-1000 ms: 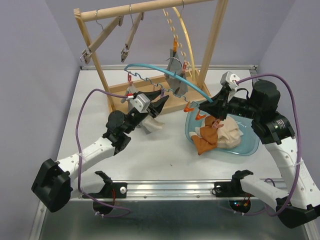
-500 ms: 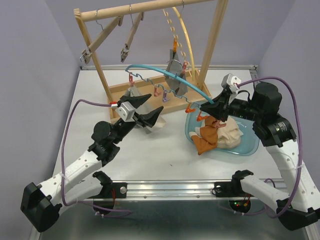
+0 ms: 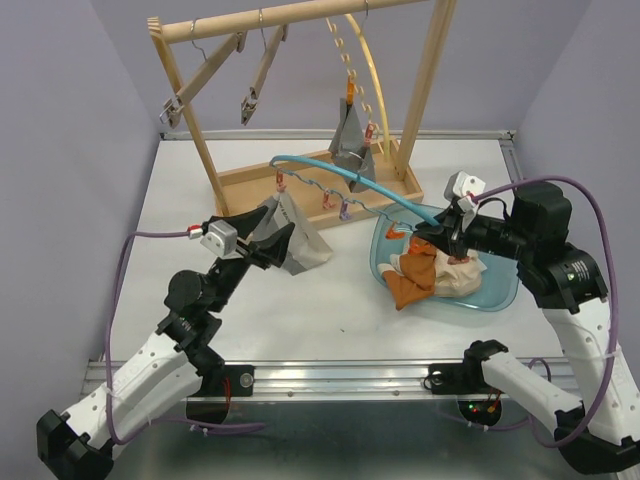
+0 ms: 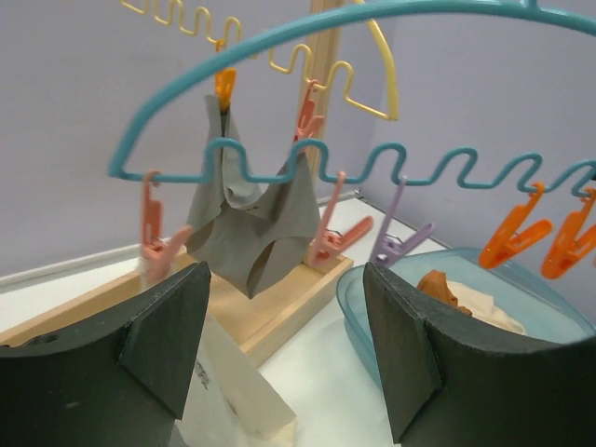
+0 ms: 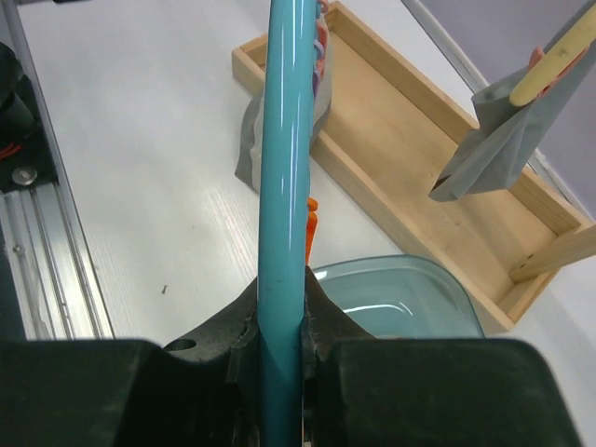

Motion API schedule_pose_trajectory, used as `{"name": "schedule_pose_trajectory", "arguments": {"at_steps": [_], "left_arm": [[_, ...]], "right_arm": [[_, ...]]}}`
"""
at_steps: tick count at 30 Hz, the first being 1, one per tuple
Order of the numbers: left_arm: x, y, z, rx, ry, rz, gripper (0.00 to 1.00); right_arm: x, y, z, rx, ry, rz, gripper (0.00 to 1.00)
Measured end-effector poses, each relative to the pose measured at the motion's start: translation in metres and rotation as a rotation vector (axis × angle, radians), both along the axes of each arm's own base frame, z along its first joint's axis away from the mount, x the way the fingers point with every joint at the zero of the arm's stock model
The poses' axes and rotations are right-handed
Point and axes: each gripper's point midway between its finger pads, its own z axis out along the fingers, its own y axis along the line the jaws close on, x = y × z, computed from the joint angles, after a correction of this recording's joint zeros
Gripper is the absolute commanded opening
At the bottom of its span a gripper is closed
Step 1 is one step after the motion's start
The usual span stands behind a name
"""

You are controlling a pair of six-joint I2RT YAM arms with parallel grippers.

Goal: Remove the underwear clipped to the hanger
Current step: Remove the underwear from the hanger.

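Observation:
My right gripper point(image 3: 441, 222) is shut on the rod of a teal wavy hanger point(image 3: 350, 172) and holds it above the table; the grip shows in the right wrist view point(image 5: 279, 321). A white and grey underwear point(image 3: 296, 238) hangs from a pink clip at the hanger's left end and touches the table. My left gripper point(image 3: 262, 240) is open and empty just left of it; the white cloth point(image 4: 233, 391) lies between its spread fingers point(image 4: 168, 340). A grey underwear point(image 3: 350, 138) is clipped to a yellow hanger behind. Beige and orange-brown underwear point(image 3: 430, 270) lie in a blue tub point(image 3: 500, 290).
A wooden rack point(image 3: 300, 12) with a tray base point(image 3: 240, 185) stands at the back; two wooden clip hangers point(image 3: 200, 85) hang from its bar. Empty orange and purple clips point(image 4: 521, 233) dangle from the teal hanger over the tub point(image 4: 372, 307).
My left arm has drawn back toward the near left and its gripper now stands open beside the white and grey underwear. The teal hanger has shifted slightly right and toward the near edge.

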Motion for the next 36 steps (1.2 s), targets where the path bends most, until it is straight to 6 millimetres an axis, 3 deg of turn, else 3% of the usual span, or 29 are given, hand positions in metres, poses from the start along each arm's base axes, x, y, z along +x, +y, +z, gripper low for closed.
{"name": "schedule_pose_trajectory", "arguments": {"at_steps": [8, 17, 23, 30, 36], "left_arm": [[-0.003, 0.025, -0.032, 0.054, -0.063, 0.111, 0.78], [0.012, 0.015, -0.063, 0.154, -0.072, 0.130, 0.79], [0.022, 0.007, -0.072, 0.238, -0.115, 0.130, 0.79], [0.025, 0.009, -0.056, 0.253, -0.221, 0.137, 0.79], [0.032, 0.004, -0.064, 0.285, -0.234, 0.103, 0.77]], "right_arm": [[-0.022, -0.023, -0.014, -0.116, -0.032, -0.019, 0.01], [-0.041, -0.031, -0.002, -0.133, -0.090, -0.008, 0.00], [-0.045, -0.029, -0.007, -0.141, -0.077, 0.018, 0.01], [-0.051, -0.029, -0.010, -0.152, -0.077, 0.051, 0.01], [-0.057, -0.028, -0.013, -0.160, -0.074, 0.078, 0.00]]}}
